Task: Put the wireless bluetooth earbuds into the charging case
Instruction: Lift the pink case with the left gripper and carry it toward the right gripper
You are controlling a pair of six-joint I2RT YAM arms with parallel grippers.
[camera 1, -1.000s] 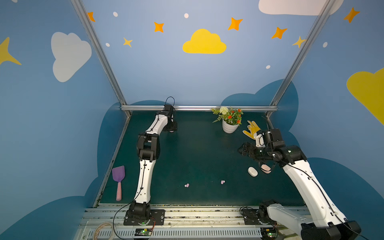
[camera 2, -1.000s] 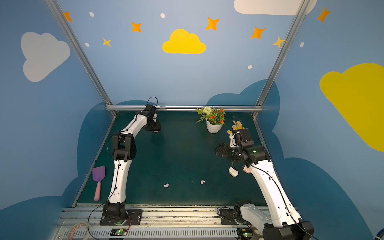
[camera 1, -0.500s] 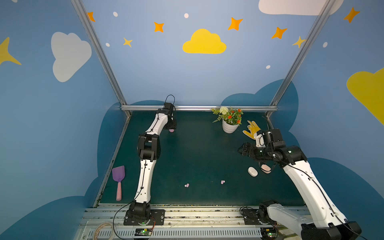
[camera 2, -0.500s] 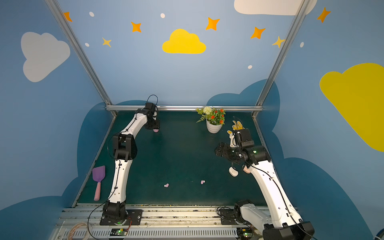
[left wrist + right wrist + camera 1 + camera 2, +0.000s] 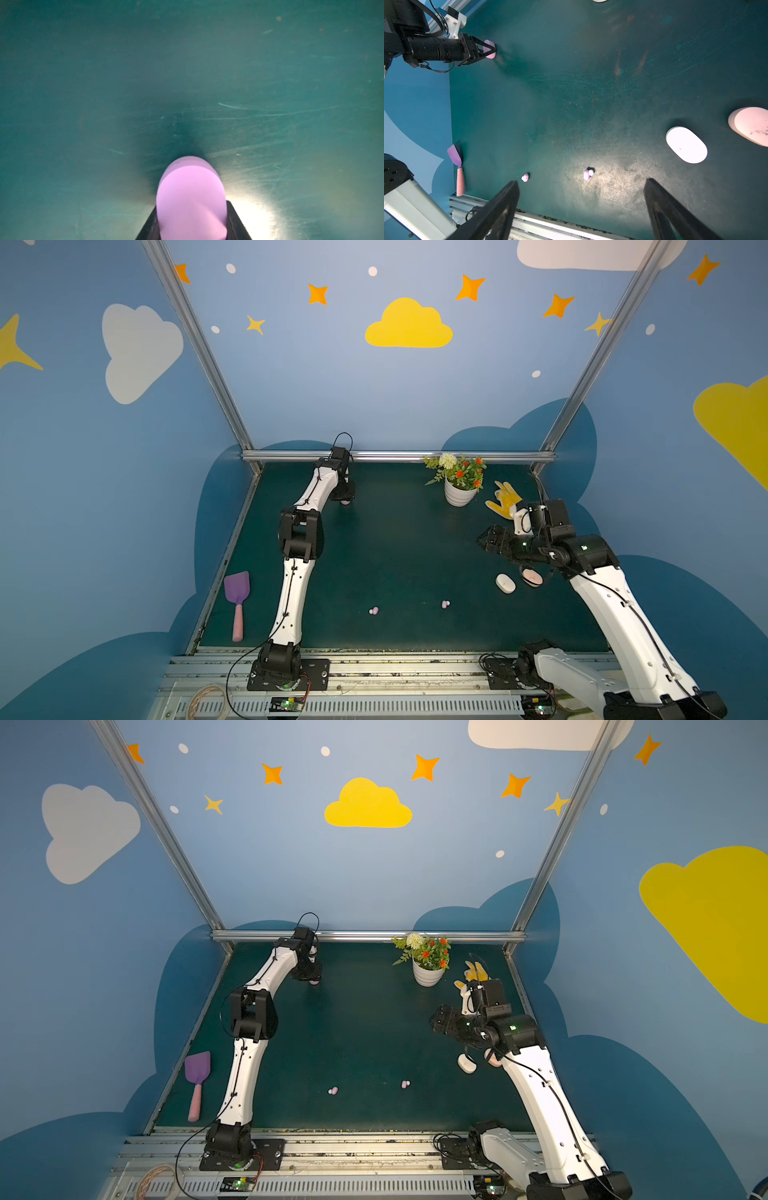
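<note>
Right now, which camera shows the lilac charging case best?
The left wrist view: the lilac charging case is large, gripped by the left pincer. The right wrist view shows it small; both top views show only a speck.

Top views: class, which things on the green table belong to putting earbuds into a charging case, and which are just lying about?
Job: lilac case, left earbud, right earbud.
Lying about: white case, pink case, flower pot, yellow glove, purple spatula.
</note>
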